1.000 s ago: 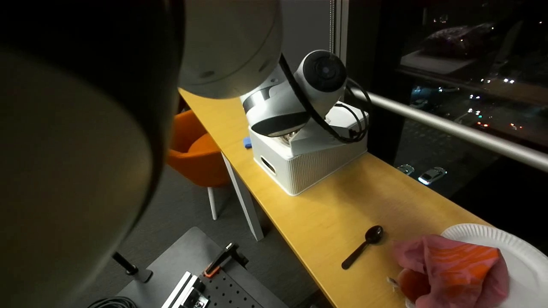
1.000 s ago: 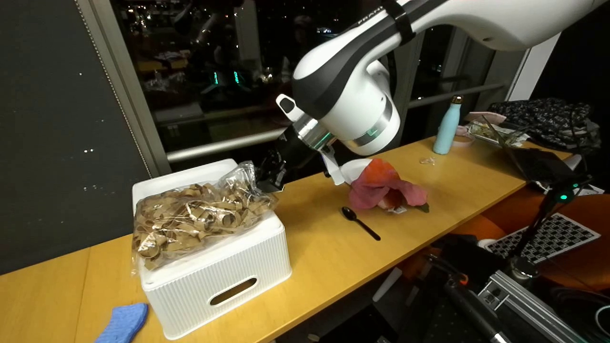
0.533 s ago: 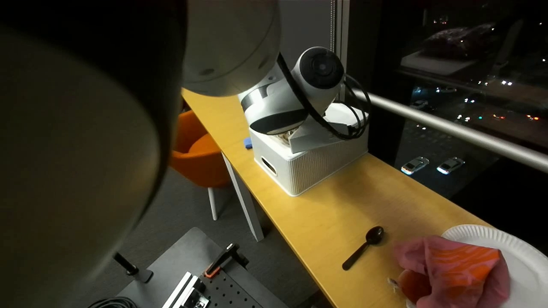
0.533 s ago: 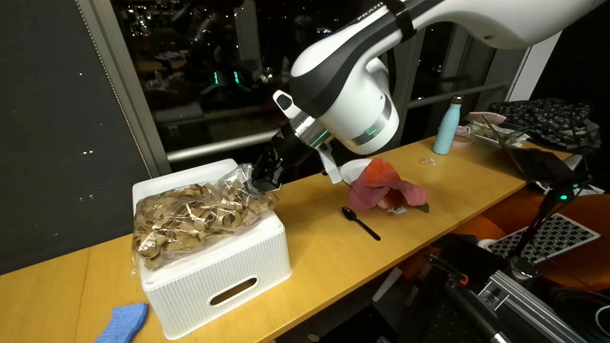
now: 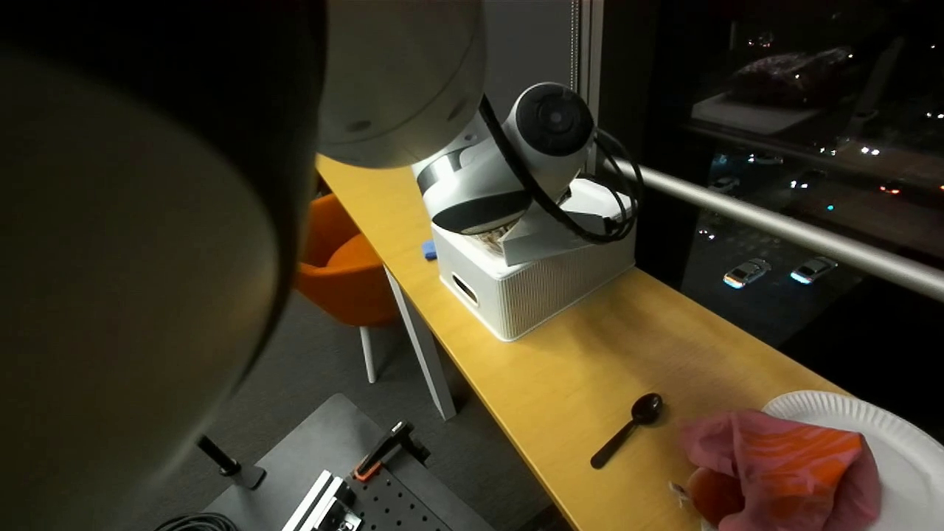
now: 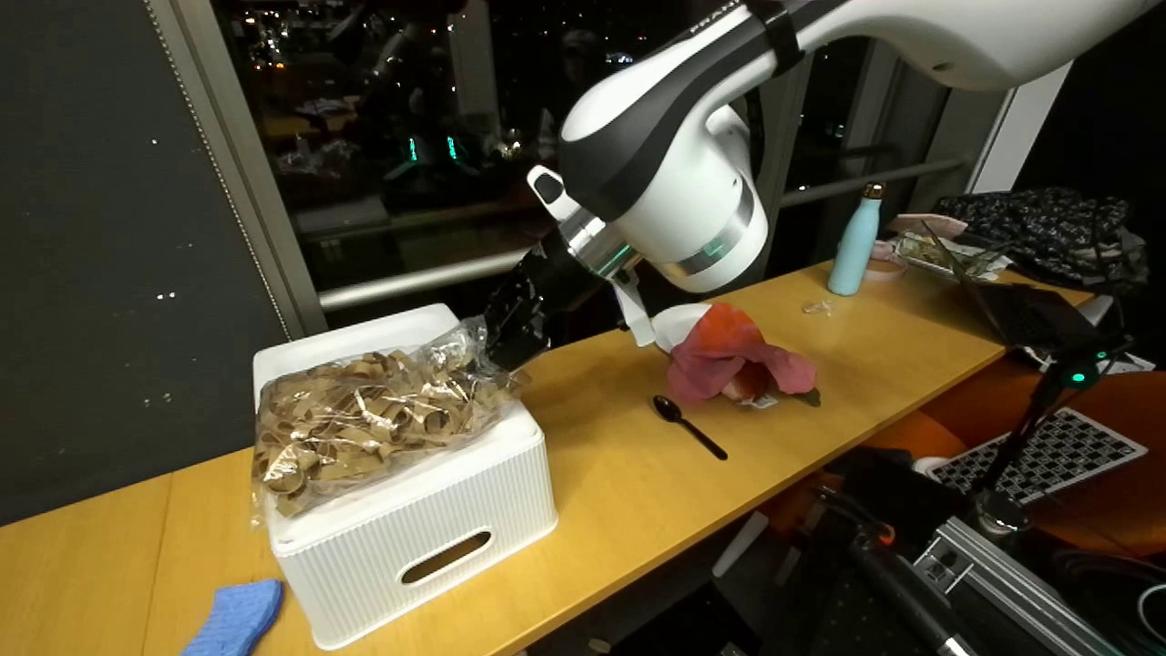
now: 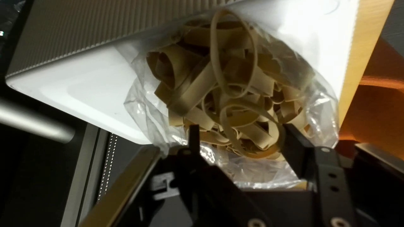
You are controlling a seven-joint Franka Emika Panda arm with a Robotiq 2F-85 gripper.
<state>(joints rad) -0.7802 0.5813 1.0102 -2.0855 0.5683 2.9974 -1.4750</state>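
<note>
Jaws spread well apart, the gripper (image 7: 241, 135) hung right over the clear plastic bag (image 7: 322, 107), and what a tangle showed below: tan bands (image 7: 194, 91), wide flat loops heaped every which way! One of them curved right up beside the black fingertip (image 7: 296, 151) on the right of the wrist view; whether the two touched, there was no telling. Either way, no band showed pinched between the jaws. In an exterior view the gripper leaned at a slant over one end of the bag, and the bag itself sprawled, bands and all, its crinkled film catching the light, across the top of the white ribbed storage box (image 6: 506, 510). That box sat on the wooden table (image 6: 629, 483), oval hand-hole in its side, a blue cloth (image 6: 235, 615) just beside it. Well apart from the box lay a black spoon (image 5: 645, 411), and near it, bright as you like, a pink-and-orange cloth (image 5: 800, 461), part draped over a round orange-red object (image 5: 712, 494) and overlapping the white paper plate (image 5: 900, 450). Farther down stood a pale blue bottle (image 6: 854, 246), bolt upright, with a dark laptop (image 6: 1034, 314) beyond it near the table's end, and off to the side, an orange chair (image 5: 346, 295).
</note>
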